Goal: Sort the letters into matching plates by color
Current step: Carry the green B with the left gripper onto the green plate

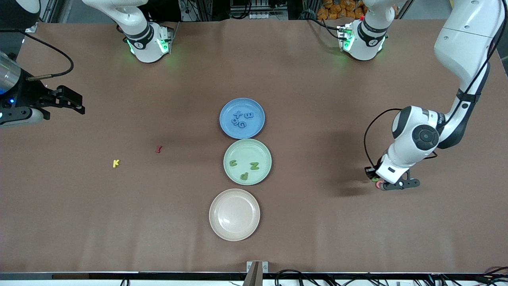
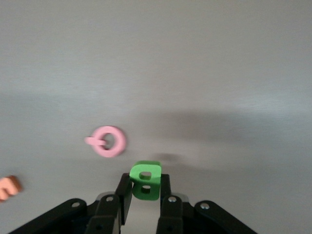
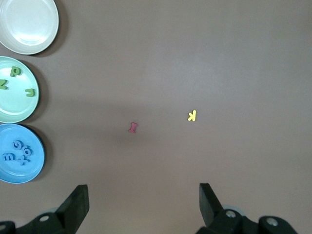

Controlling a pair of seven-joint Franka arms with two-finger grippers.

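Observation:
My left gripper [image 1: 377, 182] is low over the table at the left arm's end, shut on a green letter [image 2: 146, 180] between its fingers; the gripper shows in the left wrist view [image 2: 145, 192]. A pink letter [image 2: 108, 141] and an orange letter [image 2: 7, 187] lie on the table beside it. The blue plate [image 1: 254, 131] holds several blue letters [image 1: 241, 118]. The pale green plate [image 1: 238, 147] holds three green letters [image 1: 254, 165]. The cream-beige plate [image 1: 234, 214] is empty. My right gripper [image 1: 73, 102] waits open at the right arm's end [image 3: 144, 204].
A yellow letter [image 1: 115, 163] and a dark red letter [image 1: 158, 149] lie on the brown table between the plates and the right arm's end. They also show in the right wrist view, yellow [image 3: 191, 115] and dark red [image 3: 133, 127]. The three plates stand in a row mid-table.

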